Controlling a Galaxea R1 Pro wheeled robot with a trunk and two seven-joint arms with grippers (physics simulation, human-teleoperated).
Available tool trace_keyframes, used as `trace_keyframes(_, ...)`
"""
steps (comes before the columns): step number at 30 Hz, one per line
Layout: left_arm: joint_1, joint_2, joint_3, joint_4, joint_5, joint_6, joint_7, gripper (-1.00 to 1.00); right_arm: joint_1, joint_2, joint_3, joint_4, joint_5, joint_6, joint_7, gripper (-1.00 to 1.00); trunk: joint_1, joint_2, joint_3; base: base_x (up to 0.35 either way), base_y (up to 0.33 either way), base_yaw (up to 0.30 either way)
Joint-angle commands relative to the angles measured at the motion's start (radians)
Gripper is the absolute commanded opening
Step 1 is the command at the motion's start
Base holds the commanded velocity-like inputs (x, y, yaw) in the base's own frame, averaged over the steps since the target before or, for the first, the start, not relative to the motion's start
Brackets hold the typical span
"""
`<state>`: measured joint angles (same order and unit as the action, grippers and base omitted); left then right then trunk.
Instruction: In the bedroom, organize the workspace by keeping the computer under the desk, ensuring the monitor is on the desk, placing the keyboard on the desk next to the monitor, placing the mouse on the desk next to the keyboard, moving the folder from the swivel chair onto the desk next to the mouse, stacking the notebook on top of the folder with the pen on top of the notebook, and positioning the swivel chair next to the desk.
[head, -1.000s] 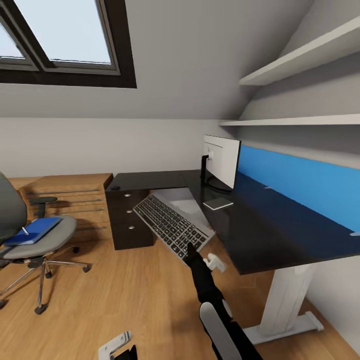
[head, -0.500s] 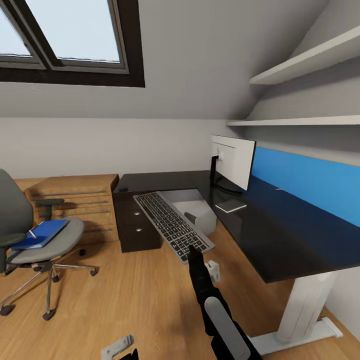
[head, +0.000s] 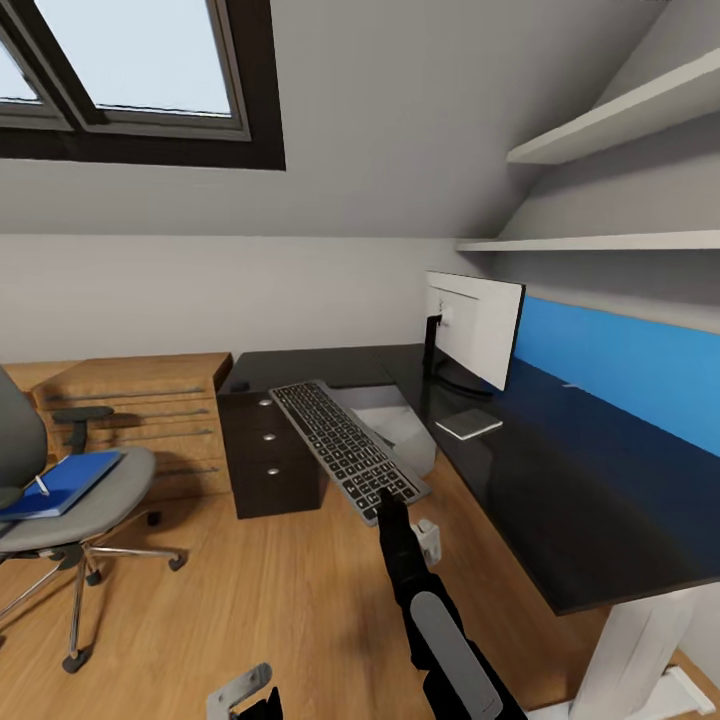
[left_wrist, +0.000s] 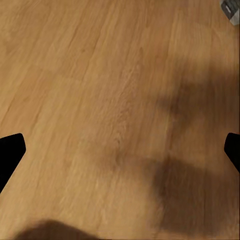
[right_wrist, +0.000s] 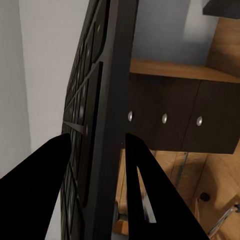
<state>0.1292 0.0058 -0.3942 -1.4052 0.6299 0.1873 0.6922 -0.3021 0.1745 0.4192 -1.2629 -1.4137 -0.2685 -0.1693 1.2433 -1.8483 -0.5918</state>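
While the right gripper (head: 392, 505) pinches the near end of the keyboard (head: 343, 447) and holds it in the air off the front edge of the desk (head: 520, 480), the step in hand, seen from the head view, looks like the keyboard's placement. It slopes up and away over the silver-grey computer (head: 398, 428), which stands on the floor under the desk. The monitor (head: 477, 330) is already upright on the black top, with a small flat light-grey thing (head: 468, 423) lying just in front of its stand. I judge the next move calls for carrying the keyboard up over the desk edge and laying it flat beside the monitor; that grey thing and the stand's base crowd the spot. Well apart, the swivel chair (head: 60, 500) bears the folder (head: 50, 483) with the pen (head: 41, 484) on it.

From the left wrist view, the left gripper's (left_wrist: 120, 152) fingertips (left_wrist: 9, 150) are spread wide over bare wood floor (left_wrist: 100, 100), holding nothing.

From the right wrist view, the two fingers (right_wrist: 35, 195) press on either face of the keyboard's edge (right_wrist: 107, 125), with the drawer unit (right_wrist: 180, 117) and its silver knobs beyond.
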Motion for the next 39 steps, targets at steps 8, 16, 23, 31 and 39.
trace_keyframes(8,0.0,-0.002,-0.083,-0.001,0.003,-0.072,0.007,1.0,-0.001,0.0,0.001,-0.001,-0.005,-0.008,-0.003,-1.0,-0.031,0.056,0.024,0.008,-0.001,0.0)
trace_keyframes(16,0.0,0.003,-0.083,-0.002,0.002,-0.074,0.007,1.0,-0.001,0.0,-0.005,0.002,-0.005,-0.008,-0.003,-1.0,-0.061,0.112,0.049,0.284,0.0,0.0)
trace_keyframes(23,0.0,0.002,-0.084,-0.002,0.002,-0.074,0.007,1.0,0.0,0.0,-0.008,0.006,-0.005,-0.008,-0.003,-1.0,-0.088,0.161,0.072,0.328,0.0,0.045)
trace_keyframes(31,0.0,0.0,-0.084,-0.001,0.002,-0.074,0.007,1.0,0.0,0.0,-0.008,0.006,-0.006,-0.009,-0.004,-1.0,-0.119,0.217,0.104,0.329,0.0,0.172)
trace_keyframes(39,0.0,-0.001,-0.084,-0.001,0.002,-0.074,0.009,1.0,-0.001,0.0,-0.027,0.005,-0.007,-0.008,-0.003,-1.0,-0.149,0.273,0.133,0.329,0.0,0.12)
